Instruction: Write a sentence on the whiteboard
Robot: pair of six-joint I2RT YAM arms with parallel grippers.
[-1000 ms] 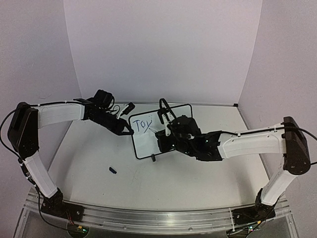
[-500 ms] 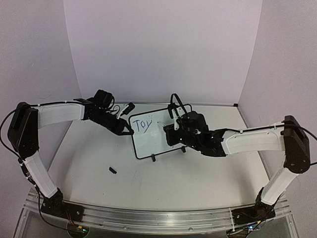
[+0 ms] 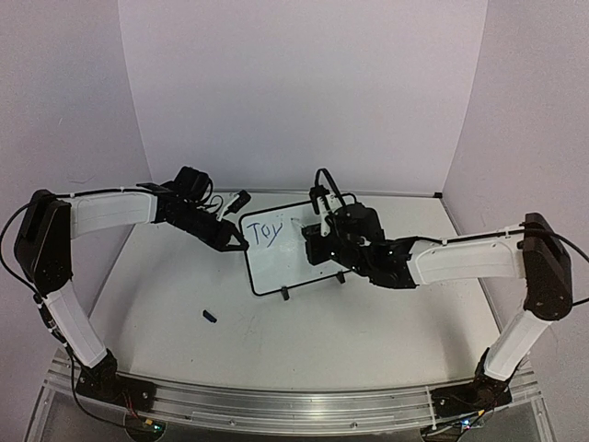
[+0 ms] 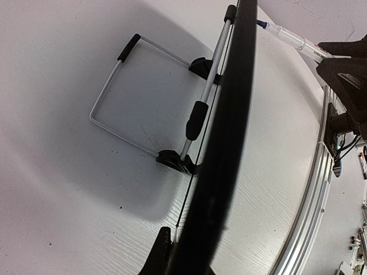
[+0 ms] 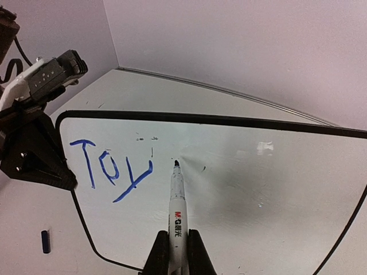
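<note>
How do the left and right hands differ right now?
The left hand clamps the whiteboard at its edge; the right hand holds the marker. The left hand sits beside "Toy"; the right hand faces the board, marker tip aimed just right of "Toy". Both are shut.

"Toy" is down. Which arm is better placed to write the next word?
Right. The right gripper is shut on the slim white marker, its tip just right of the blue handwritten "Toy" lettering on the small black-framed whiteboard. The left gripper clamps the board's left edge.
</note>
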